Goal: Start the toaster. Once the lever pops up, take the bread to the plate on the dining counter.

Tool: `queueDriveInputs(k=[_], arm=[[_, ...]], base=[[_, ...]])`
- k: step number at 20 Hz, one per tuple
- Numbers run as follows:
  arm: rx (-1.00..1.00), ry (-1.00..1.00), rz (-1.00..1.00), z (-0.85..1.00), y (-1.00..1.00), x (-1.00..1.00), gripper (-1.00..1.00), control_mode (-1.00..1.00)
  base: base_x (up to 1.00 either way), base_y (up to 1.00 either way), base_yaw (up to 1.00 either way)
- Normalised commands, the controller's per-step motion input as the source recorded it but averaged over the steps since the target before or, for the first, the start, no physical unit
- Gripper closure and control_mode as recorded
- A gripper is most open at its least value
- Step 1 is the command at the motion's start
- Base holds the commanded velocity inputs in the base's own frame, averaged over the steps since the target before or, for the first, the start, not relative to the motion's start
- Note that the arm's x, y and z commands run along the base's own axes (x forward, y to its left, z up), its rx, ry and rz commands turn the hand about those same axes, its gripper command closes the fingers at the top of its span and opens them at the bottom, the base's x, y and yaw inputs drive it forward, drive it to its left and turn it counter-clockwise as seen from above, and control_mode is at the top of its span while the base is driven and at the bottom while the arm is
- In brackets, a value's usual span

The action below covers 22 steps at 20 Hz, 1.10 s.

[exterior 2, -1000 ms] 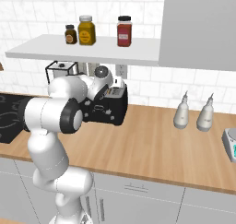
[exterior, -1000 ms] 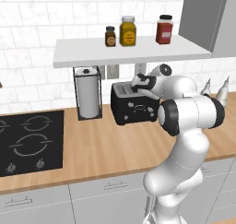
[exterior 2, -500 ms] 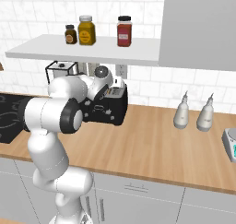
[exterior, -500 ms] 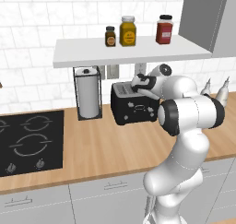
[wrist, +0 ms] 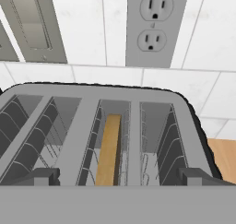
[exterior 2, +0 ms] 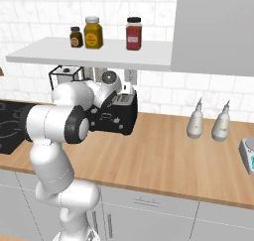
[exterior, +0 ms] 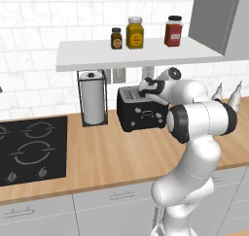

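Observation:
The black toaster stands on the wall counter under the shelf, also seen from the other side. My gripper hovers just above its silvery top. In the hand view I look down into the slots of the toaster. A tan slice of bread stands on edge in the middle slot. My gripper is open, its dark fingertips wide apart on either side of the slots, with nothing between them. The plate and the dining counter are out of view.
A paper towel holder stands left of the toaster and a black hob lies further left. Three jars sit on the shelf above. Two pale bottles stand to the right. A wall outlet is behind the toaster.

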Motion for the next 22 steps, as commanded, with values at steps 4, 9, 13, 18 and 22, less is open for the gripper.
queueDriveInputs(k=[4,9,13,18,22], arm=[[0.0,0.0,0.0,0.0,0.0,0.0,-1.0,-1.0],[0.0,0.0,0.0,0.0,0.0,0.0,-1.0,-1.0],[0.0,0.0,0.0,0.0,0.0,0.0,-1.0,-1.0],[0.0,0.0,0.0,0.0,0.0,0.0,-1.0,-1.0],[0.0,0.0,0.0,0.0,0.0,0.0,-1.0,-1.0]], base=[[0.0,0.0,0.0],[0.0,0.0,0.0],[0.0,0.0,0.0],[0.0,0.0,0.0],[0.0,0.0,0.0]])
